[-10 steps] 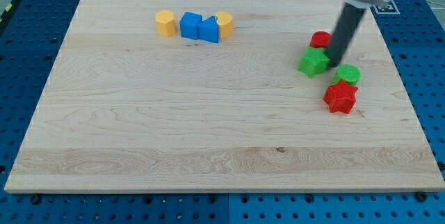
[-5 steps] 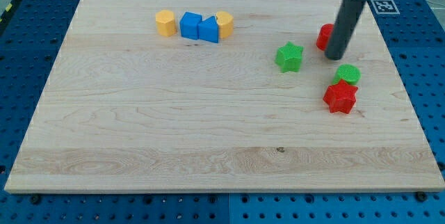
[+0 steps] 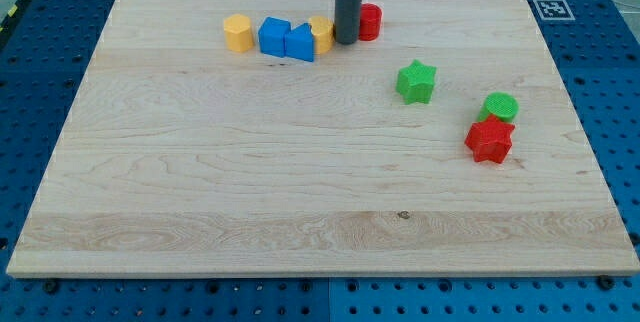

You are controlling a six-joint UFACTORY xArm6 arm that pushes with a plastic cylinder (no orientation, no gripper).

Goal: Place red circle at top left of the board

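A wooden board (image 3: 200,182) lay on a blue pegboard table (image 3: 40,82). Toward eleven o'clock a row ran: yellow block (image 3: 237,33), blue block (image 3: 273,36), another blue block (image 3: 300,43) touching it, and a second yellow block (image 3: 321,34). Toward three o'clock sat a green star (image 3: 416,81), and beyond it a green circle (image 3: 499,108) touching a red star (image 3: 489,140).

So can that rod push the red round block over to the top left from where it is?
Probably not directly: my tip sits on the view's left of the red circle, between it and the yellow block, so it must go round first.
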